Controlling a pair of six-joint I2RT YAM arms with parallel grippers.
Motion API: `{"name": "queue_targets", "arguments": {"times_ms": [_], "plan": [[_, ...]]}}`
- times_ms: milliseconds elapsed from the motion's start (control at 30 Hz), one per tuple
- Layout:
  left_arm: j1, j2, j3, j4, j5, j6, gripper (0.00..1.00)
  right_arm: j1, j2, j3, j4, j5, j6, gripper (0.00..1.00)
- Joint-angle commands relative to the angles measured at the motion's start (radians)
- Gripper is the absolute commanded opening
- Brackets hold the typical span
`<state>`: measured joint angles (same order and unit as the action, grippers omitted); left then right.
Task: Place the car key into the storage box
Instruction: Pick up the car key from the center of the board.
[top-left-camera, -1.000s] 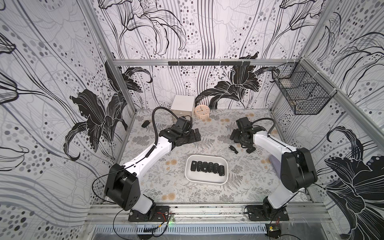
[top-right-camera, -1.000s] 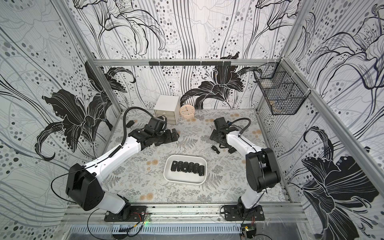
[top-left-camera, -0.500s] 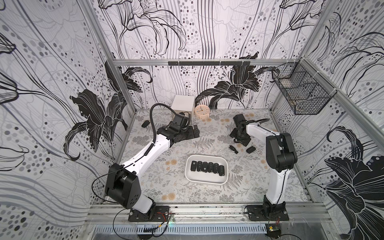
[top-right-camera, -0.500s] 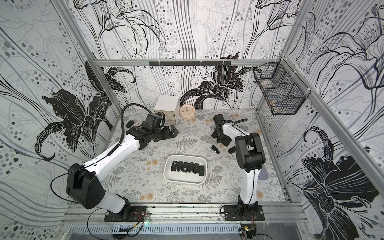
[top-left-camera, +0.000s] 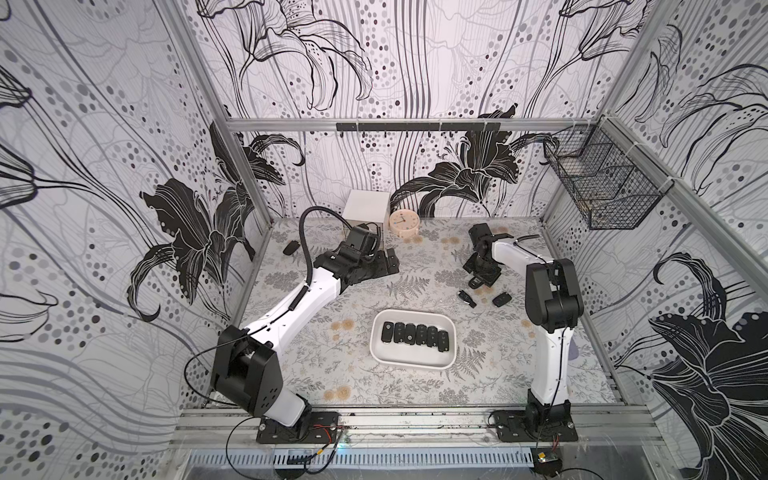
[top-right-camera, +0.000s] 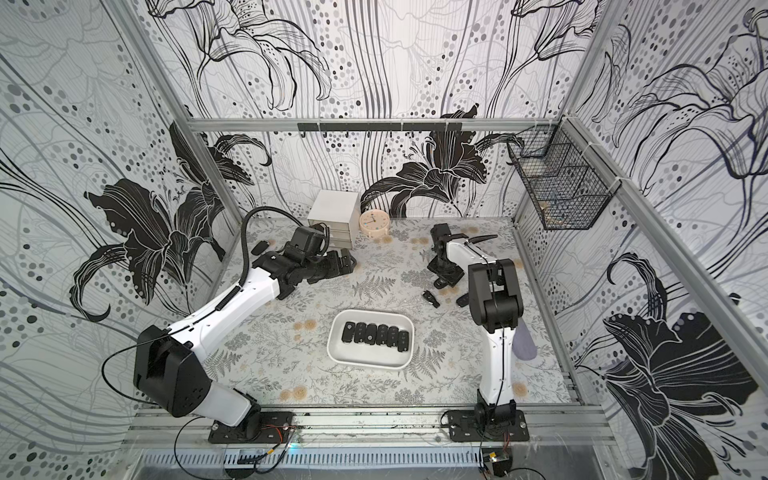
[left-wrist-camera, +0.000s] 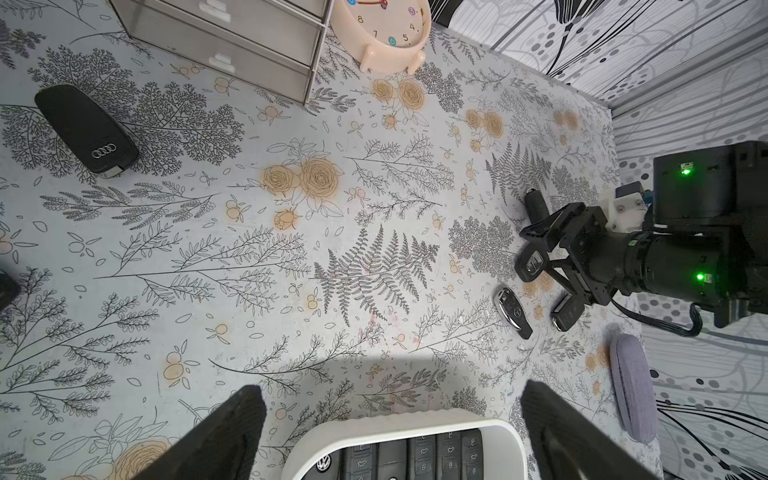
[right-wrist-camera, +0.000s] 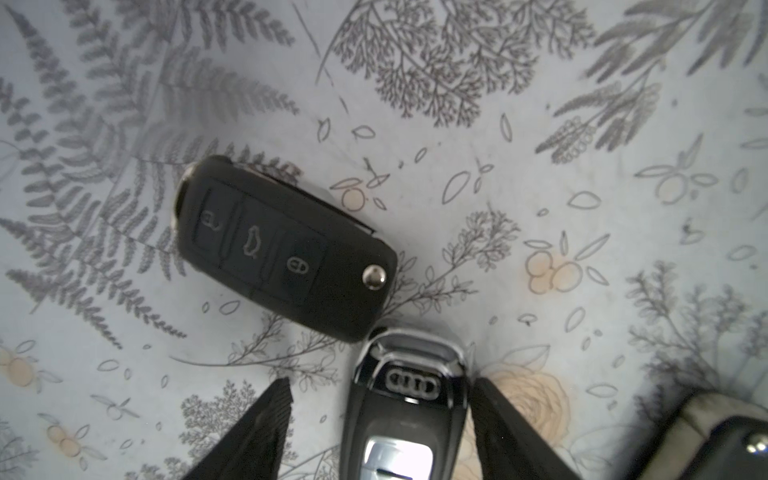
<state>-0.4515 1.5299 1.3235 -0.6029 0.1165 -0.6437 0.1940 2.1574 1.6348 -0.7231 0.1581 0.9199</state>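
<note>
Six black key fobs (top-left-camera: 421, 334) in a tidy row inside the storage box (top-left-camera: 415, 360), the white tray at front centre of the floral table (top-left-camera: 332, 374). Over to the right gripper (top-left-camera: 478, 279) now, back right of the table, behind the box and apart from it. Hangs nose down, close over the tabletop. Straddles the Audi key (right-wrist-camera: 405, 415), chrome end and four rings facing the right wrist camera, one black finger (right-wrist-camera: 257, 436) on either flank. Jaws apart: a clear strip of table showing on one side of the key, the other finger right against the casing or very nearly. Not clamped on it, then. Hard to say whether lying on the table or just off it. Just past the chrome end, a three-button flip key (right-wrist-camera: 282, 249), flat, buttons up, one corner almost meeting the Audi key in that view. Beside the same gripper, seen from the left wrist, a Mercedes key (left-wrist-camera: 513, 307) loose on the table. Across to the left gripper (top-left-camera: 390, 262), back left, reaching out low and level. Jaws spread wide, empty. Further back left, a second Audi key (left-wrist-camera: 87, 129) lying near the small drawer cabinet (left-wrist-camera: 224, 37), peach clock (left-wrist-camera: 386, 29) just beside that. Up on the right wall, a black wire basket (top-left-camera: 602, 195).
</note>
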Motion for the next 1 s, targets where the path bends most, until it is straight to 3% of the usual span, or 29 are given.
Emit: {"name": "queue_targets", "arguments": {"times_ms": [0, 200, 400, 600, 967], "plan": [[0.008, 0.006, 0.001, 0.044, -0.009, -0.016, 0.99, -0.001, 0.02, 0.005, -0.083, 0.01, -0.026, 0.68], [0.01, -0.007, -0.025, 0.067, -0.003, -0.03, 0.99, 0.0, -0.014, -0.063, -0.075, 0.011, -0.05, 0.64], [0.008, -0.013, -0.032, 0.066, 0.011, -0.04, 0.99, -0.001, -0.035, -0.103, -0.057, -0.003, -0.058, 0.52], [0.01, -0.035, -0.06, 0.066, 0.015, -0.055, 0.99, -0.001, -0.084, -0.127, -0.029, -0.003, -0.09, 0.32], [0.01, -0.095, -0.114, 0.065, 0.019, -0.056, 0.99, 0.032, -0.252, -0.22, 0.015, 0.003, -0.199, 0.32]]}}
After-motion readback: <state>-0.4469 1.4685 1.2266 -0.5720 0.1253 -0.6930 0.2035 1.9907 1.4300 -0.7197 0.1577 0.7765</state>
